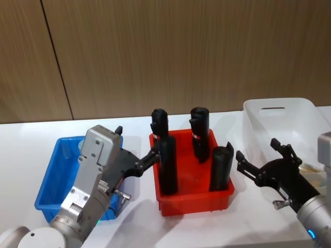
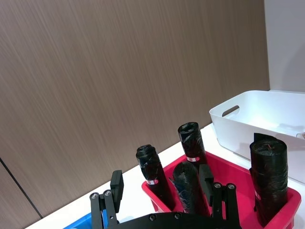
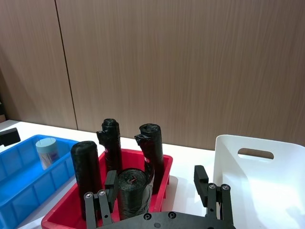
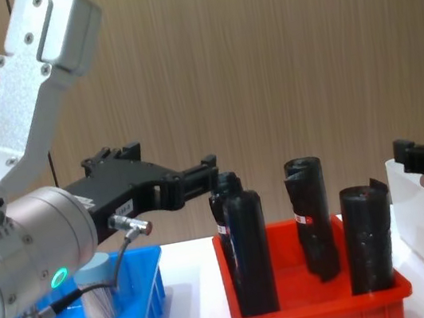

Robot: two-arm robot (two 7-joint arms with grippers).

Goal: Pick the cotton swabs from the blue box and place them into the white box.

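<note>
progress: at least 1 jar of cotton swabs (image 3: 47, 151) sits in the blue box (image 1: 50, 178), so the job isn't done. it isn't gripped or lifted. the left arm covers much of that box in head view, so can't tell if more jars are in there. the white box (image 1: 289, 124) looks mostly bare inside. there's sth pale low down by the right arm, too unclear to call a jar. my read: pick, carry and drop are all left for this jar.

left gripper (image 1: 137, 143): jaws spread wide, nothing btwn them. it hovers over the blue box edge nearest the red bin (image 1: 194, 201), fingers aimed fwd toward the black rolls (image 1: 168, 165). in chest view it's clearly above the jar, not touching.

right gripper (image 1: 257, 149): also wide open, empty, at the near-left side of the white box.

jar orientation: upright on the blue box floor, long axis vertical, pale blue lid up, sticks standing inside. i'd guess a top-down or side grasp across the round body suits it.
</note>
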